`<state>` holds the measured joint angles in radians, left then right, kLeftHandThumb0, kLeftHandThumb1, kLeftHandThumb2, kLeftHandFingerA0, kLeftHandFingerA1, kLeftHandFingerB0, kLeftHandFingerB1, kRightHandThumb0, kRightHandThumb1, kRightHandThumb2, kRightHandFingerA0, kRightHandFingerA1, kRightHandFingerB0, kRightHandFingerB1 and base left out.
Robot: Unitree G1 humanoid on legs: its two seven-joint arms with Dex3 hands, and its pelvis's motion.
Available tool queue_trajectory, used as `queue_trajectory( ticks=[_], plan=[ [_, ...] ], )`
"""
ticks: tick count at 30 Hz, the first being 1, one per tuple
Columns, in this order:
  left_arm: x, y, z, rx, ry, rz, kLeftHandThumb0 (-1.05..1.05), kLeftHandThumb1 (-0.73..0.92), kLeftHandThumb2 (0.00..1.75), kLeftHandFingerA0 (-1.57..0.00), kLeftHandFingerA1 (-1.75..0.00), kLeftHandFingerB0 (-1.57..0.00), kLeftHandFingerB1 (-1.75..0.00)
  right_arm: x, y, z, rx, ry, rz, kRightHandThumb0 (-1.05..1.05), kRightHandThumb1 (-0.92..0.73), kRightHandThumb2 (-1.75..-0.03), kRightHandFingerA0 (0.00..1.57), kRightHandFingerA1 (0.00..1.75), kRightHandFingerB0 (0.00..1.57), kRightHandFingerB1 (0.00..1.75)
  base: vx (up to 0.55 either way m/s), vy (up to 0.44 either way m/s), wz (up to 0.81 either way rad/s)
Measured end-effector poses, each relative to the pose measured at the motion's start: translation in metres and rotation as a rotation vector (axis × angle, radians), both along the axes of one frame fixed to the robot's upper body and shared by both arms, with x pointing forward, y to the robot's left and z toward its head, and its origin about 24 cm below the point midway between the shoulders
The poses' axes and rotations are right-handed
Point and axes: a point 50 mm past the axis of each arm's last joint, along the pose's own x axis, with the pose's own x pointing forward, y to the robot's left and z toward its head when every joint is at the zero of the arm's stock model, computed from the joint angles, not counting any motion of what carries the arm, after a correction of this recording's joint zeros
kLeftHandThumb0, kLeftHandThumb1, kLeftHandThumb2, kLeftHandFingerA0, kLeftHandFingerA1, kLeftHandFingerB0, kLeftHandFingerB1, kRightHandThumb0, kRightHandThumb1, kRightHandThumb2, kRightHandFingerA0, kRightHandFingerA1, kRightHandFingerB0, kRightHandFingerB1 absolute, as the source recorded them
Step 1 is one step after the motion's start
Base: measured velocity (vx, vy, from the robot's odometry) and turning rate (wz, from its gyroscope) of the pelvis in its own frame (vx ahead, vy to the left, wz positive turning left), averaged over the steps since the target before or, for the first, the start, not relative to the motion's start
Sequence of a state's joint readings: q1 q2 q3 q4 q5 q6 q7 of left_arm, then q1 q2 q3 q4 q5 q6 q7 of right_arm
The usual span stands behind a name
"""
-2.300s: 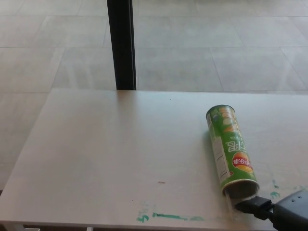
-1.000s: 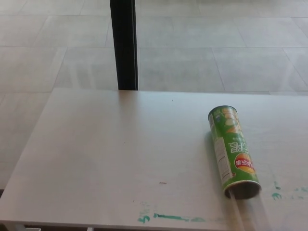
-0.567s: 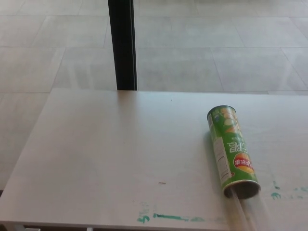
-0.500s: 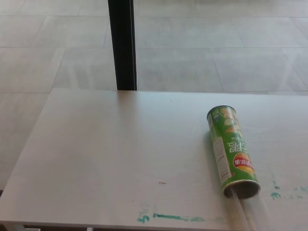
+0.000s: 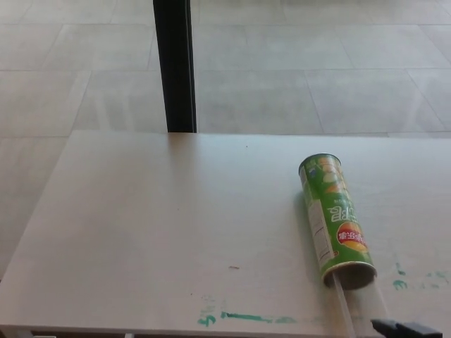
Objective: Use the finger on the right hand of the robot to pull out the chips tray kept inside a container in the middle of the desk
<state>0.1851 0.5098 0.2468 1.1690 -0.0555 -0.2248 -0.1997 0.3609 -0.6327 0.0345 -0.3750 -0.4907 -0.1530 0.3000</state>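
White desk (image 5: 155, 232), green chips can (image 5: 332, 220) lying right of middle, open mouth facing me. Clear tray (image 5: 361, 303) pokes out toward my right hand (image 5: 405, 329), barely visible; can't tell its grip.

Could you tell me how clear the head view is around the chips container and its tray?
Head view: soft, even daylight; the green chips can is fairly sharp, casting a faint shadow to its left on the white desk. The clear tray is nearly invisible against the desk. The right hand is cropped at the bottom edge.
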Motion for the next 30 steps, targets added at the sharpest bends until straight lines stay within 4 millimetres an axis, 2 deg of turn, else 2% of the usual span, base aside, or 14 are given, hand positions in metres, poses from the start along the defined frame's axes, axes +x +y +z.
queue_trajectory(
  ticks=[4,5,7,11,13,14,15,16,20,24,25,27,28,30],
  plan=[
    [0.000,-0.001,-0.001,-0.002,0.010,0.001,-0.40,0.74,0.62,-0.54,-0.56,-0.53,-0.43,0.006,0.003,0.022,0.049,-0.100,-0.006,-0.15,-0.54,-0.57,0.87,1.37,0.00,0.02,0.00,0.000,0.00],
    [0.000,-0.001,-0.001,-0.002,0.011,0.001,-0.39,0.74,0.62,-0.55,-0.57,-0.53,-0.42,0.007,0.002,0.026,0.061,-0.121,-0.008,-0.21,-0.51,-0.75,0.97,1.30,0.00,0.00,0.00,0.000,0.00],
    [0.000,-0.001,-0.001,-0.001,0.010,0.001,-0.40,0.74,0.62,-0.54,-0.57,-0.52,-0.42,0.008,0.000,0.037,0.080,-0.158,-0.014,-0.15,-0.54,-0.57,0.89,1.34,0.00,0.05,0.00,0.000,0.00],
    [0.000,-0.001,-0.001,-0.001,0.009,0.000,-0.40,0.74,0.62,-0.55,-0.57,-0.53,-0.42,0.008,-0.007,0.054,0.094,-0.201,-0.028,-0.11,-0.51,-0.56,0.89,1.35,0.00,0.11,0.00,0.000,0.00],
    [0.000,-0.001,-0.001,0.000,0.007,0.000,-0.41,0.73,0.62,-0.54,-0.58,-0.52,-0.42,0.005,-0.015,0.059,0.091,-0.200,-0.046,-0.17,-0.44,-0.74,0.93,1.24,0.00,0.11,0.00,0.000,0.00],
    [0.000,0.000,-0.001,0.000,0.006,0.000,-0.40,0.73,0.61,-0.54,-0.56,-0.52,-0.42,0.003,-0.020,0.060,0.085,-0.192,-0.061,-0.15,-0.53,-0.56,0.83,1.34,0.00,0.14,0.00,0.000,0.00],
    [0.000,0.000,-0.001,0.000,0.004,0.002,-0.39,0.73,0.61,-0.55,-0.54,-0.53,-0.42,0.001,-0.027,0.061,0.076,-0.181,-0.083,-0.17,-0.49,-0.74,0.91,1.26,0.00,0.03,0.00,0.000,0.00],
    [0.000,0.000,-0.001,0.000,0.003,0.004,-0.39,0.73,0.62,-0.55,-0.54,-0.53,-0.42,-0.002,-0.034,0.062,0.070,-0.169,-0.110,-0.10,-0.54,-0.58,0.85,1.32,0.00,0.18,0.00,0.000,0.00],
    [-0.001,0.000,-0.001,-0.001,0.007,0.009,-0.39,0.73,0.62,-0.57,-0.61,-0.54,-0.43,-0.009,-0.062,0.062,0.071,-0.138,-0.223,-0.07,-0.48,-0.65,0.90,1.19,0.08,0.19,0.00,0.000,0.00],
    [0.000,0.000,-0.001,0.000,0.006,0.011,-0.38,0.73,0.62,-0.56,-0.58,-0.53,-0.44,-0.015,-0.097,0.061,0.109,-0.147,-0.380,-0.16,-0.59,-0.58,0.89,1.28,0.12,0.27,0.00,0.000,0.00],
    [0.000,0.000,-0.001,0.000,0.005,0.010,-0.37,0.73,0.62,-0.56,-0.55,-0.54,-0.44,-0.017,-0.105,0.060,0.126,-0.151,-0.421,-0.13,-0.40,-0.88,0.98,1.09,0.01,0.46,0.00,0.000,0.00],
    [0.000,0.000,-0.001,-0.001,0.006,0.012,-0.37,0.73,0.62,-0.57,-0.55,-0.52,-0.42,-0.025,-0.125,0.054,0.170,-0.164,-0.534,-0.11,-0.40,-0.88,0.99,1.06,0.07,0.48,0.00,0.000,0.00],
    [0.000,0.000,-0.002,-0.001,0.007,0.012,-0.38,0.73,0.62,-0.57,-0.56,-0.53,-0.42,-0.029,-0.132,0.051,0.187,-0.169,-0.581,-0.22,-0.54,-0.62,0.96,1.12,0.19,0.34,0.00,0.000,0.00],
    [0.000,0.000,-0.002,-0.002,0.008,0.014,-0.37,0.74,0.62,-0.55,-0.55,-0.52,-0.43,-0.038,-0.148,0.041,0.228,-0.175,-0.688,-0.18,-0.59,-0.58,0.90,1.15,0.22,0.31,0.00,0.000,0.00]
  ],
)
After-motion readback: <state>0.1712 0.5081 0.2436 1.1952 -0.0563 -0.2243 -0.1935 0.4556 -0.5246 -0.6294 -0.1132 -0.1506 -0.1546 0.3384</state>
